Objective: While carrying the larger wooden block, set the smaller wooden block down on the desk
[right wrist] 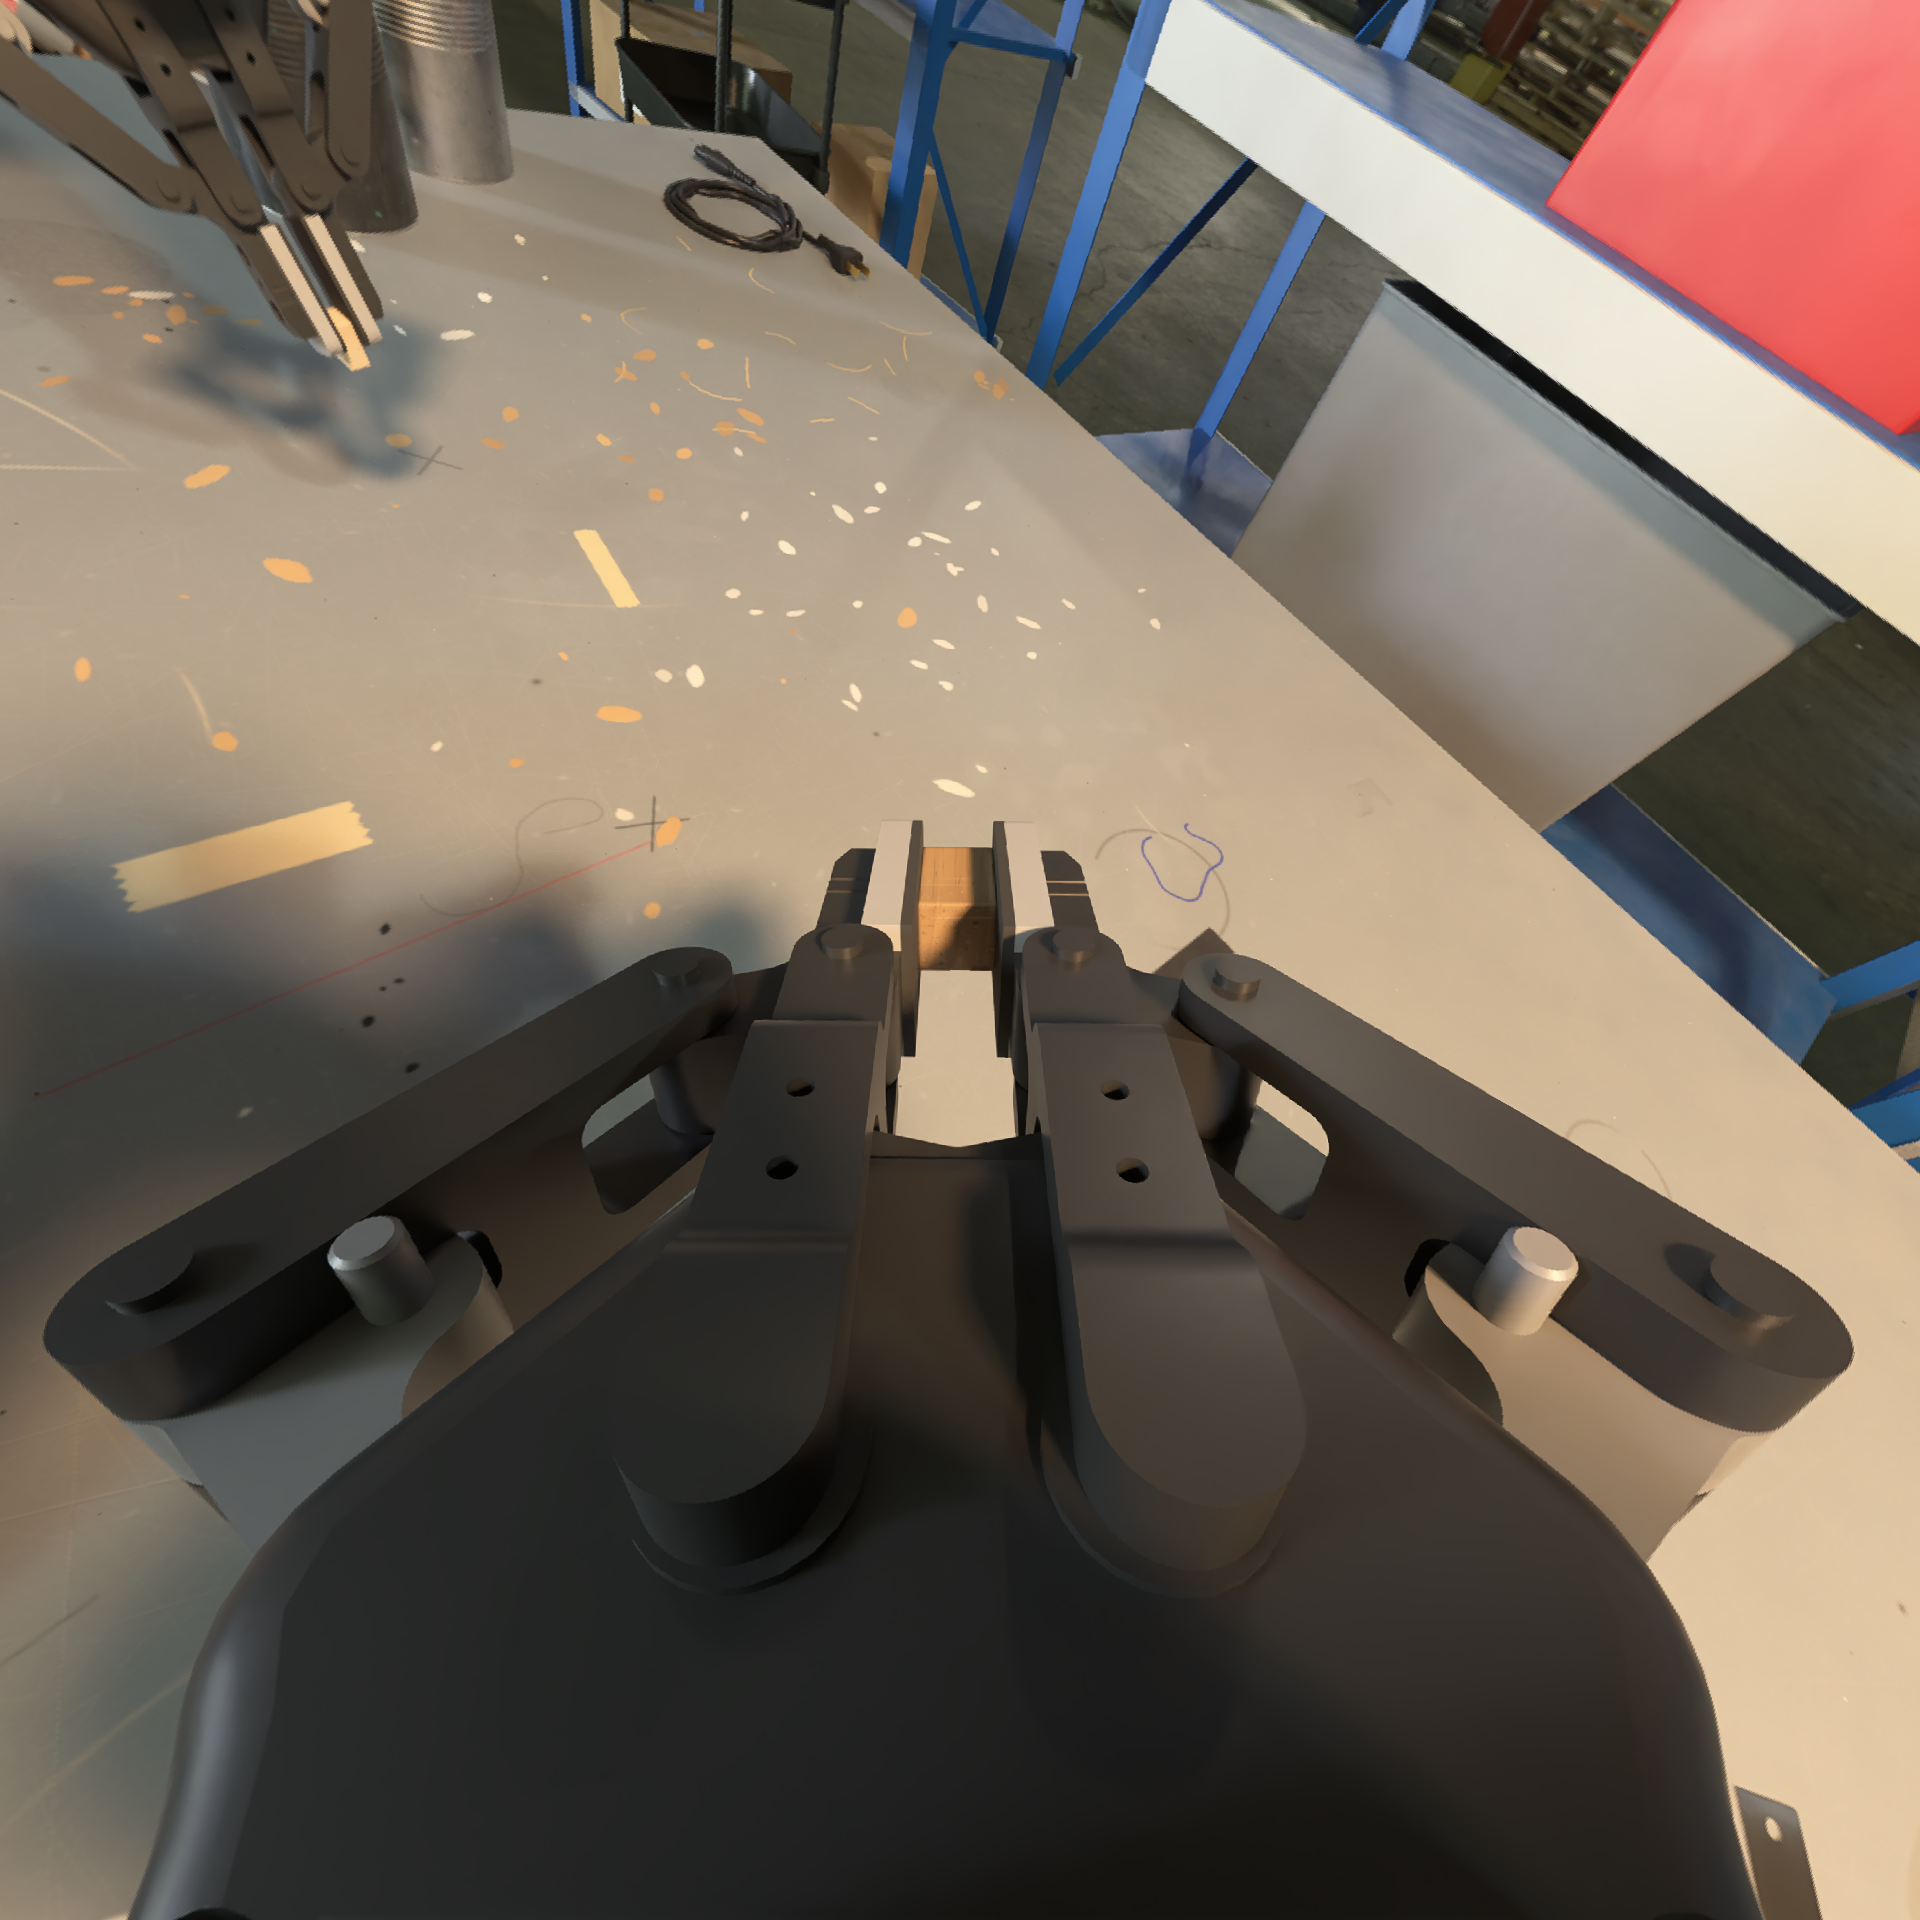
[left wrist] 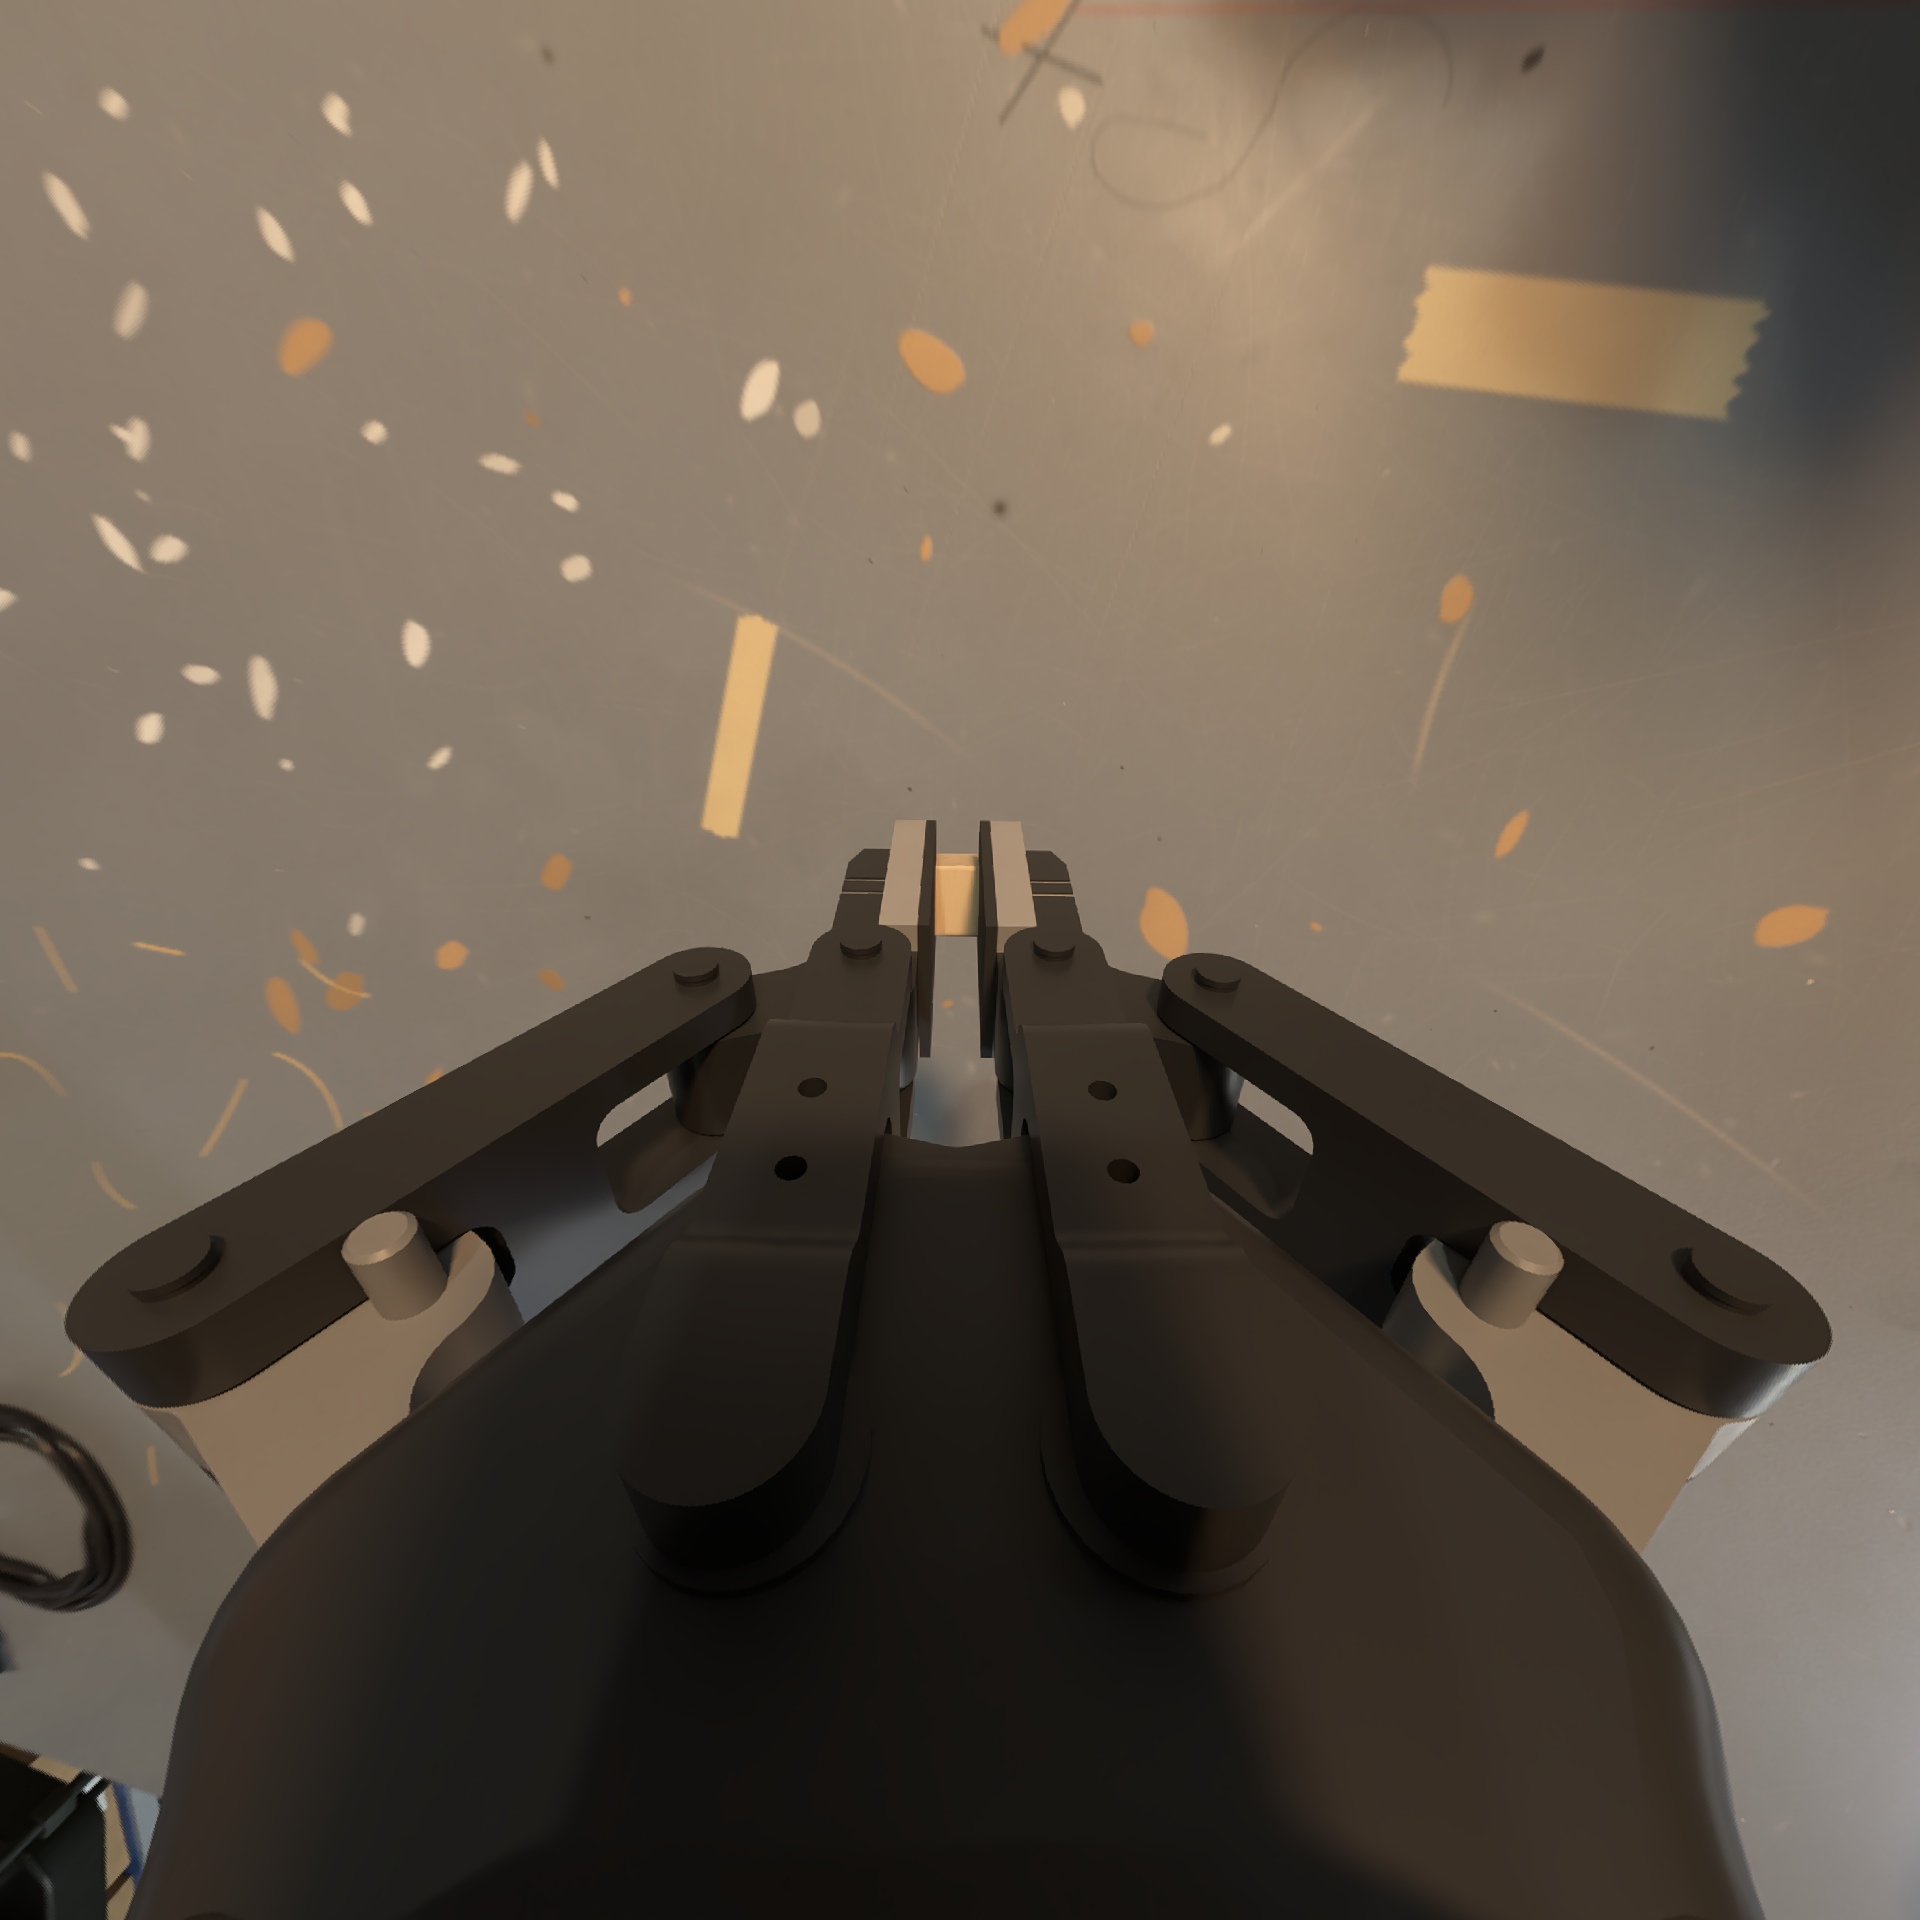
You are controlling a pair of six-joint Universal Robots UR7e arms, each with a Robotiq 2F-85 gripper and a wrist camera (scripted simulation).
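My left gripper (left wrist: 957, 878) is shut on the smaller wooden block (left wrist: 955, 891), a pale narrow piece pinched between the pads, held above the grey desk (left wrist: 1039, 623). My right gripper (right wrist: 957, 883) is shut on the larger wooden block (right wrist: 956, 909), a tan cube filling the gap between its pads, held above the desk (right wrist: 1299, 935). In the right wrist view the left gripper (right wrist: 338, 332) shows at the far upper left, pointing down with the small block (right wrist: 353, 351) at its tips, close over the desk surface; I cannot tell if the block touches it.
The desk is speckled with paint flecks and strips of tape (left wrist: 1579, 341) (right wrist: 244, 854). A coiled black cable (right wrist: 743, 213) and a metal cylinder (right wrist: 447, 94) stand at the far end. The desk edge runs diagonally on the right, with blue shelving (right wrist: 1049, 208) beyond.
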